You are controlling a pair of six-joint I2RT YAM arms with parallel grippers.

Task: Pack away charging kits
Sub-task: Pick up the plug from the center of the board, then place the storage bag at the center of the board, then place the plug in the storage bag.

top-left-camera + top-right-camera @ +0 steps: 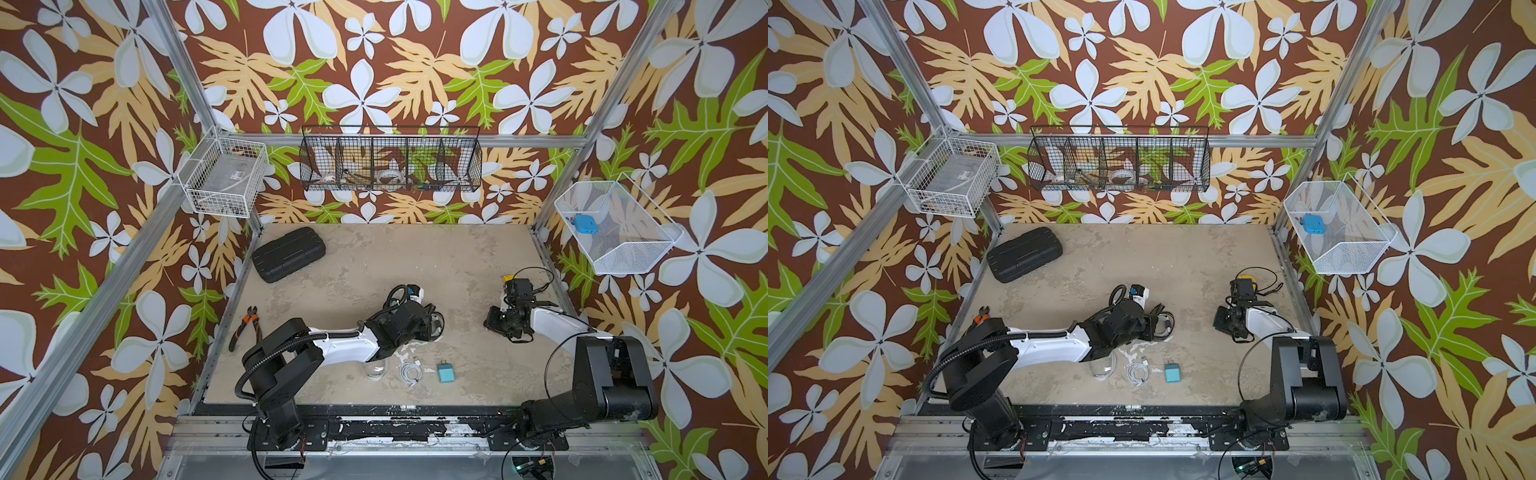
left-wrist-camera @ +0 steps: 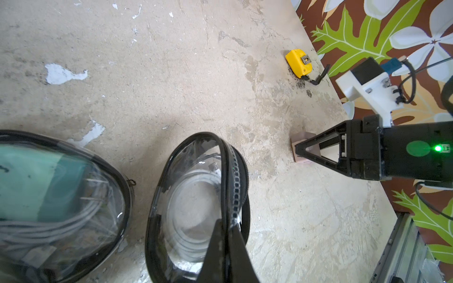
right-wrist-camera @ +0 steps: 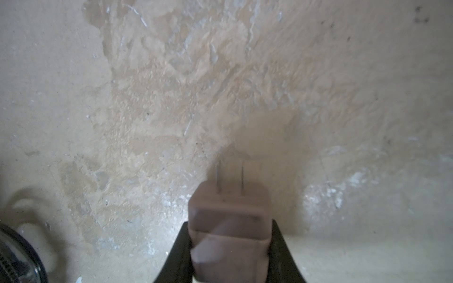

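Tabletop (image 1: 415,257) scuffed and flaking, flowered walls (image 1: 374,62) all round — left gripper (image 2: 226,224) pinches the pouch (image 2: 191,196) by its rim, right gripper (image 3: 229,235) clamps the pink plug (image 3: 229,208).

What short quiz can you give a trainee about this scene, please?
1. True or false: the pliers lie on the table, and no gripper touches them.
2. What is the right gripper closed on? A) a pen B) a pink plug C) a battery
3. Fill the gap: the left gripper pinches the rim of an open ___ with a coiled cable inside.

Key: 1 true; 2 B; 3 pouch.
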